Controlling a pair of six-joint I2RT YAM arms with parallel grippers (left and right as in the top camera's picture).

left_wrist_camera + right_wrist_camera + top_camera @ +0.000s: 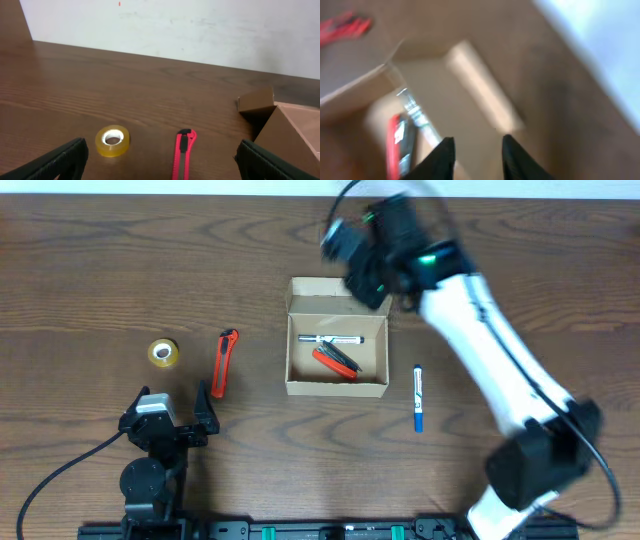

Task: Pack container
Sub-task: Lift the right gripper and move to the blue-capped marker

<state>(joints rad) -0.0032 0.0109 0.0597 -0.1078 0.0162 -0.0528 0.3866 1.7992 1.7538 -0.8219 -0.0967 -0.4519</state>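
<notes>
The container (337, 389), a small tan cardboard box with its tuck-flap lid up, sits open at the centre of the overhead view. It rests on a dark brown wood-grain table (80, 280), matte and bare, with a plain white wall (175, 25) behind it.

The right gripper (477, 142) shows as a blur over the box's far rim, jaws apart with nothing between them. The left gripper (161, 146) hangs wide open at lower left.

A red utility knife (224, 363) and a yellow tape roll (164, 352) lie left of the box. A blue marker pen (418, 398) lies just right of it. A white marker (330, 339) and a red-black tool (336, 361) are inside.

My worry is that a low pass toward the blue marker clips the raised flap or side wall and shoves the light box askew.
</notes>
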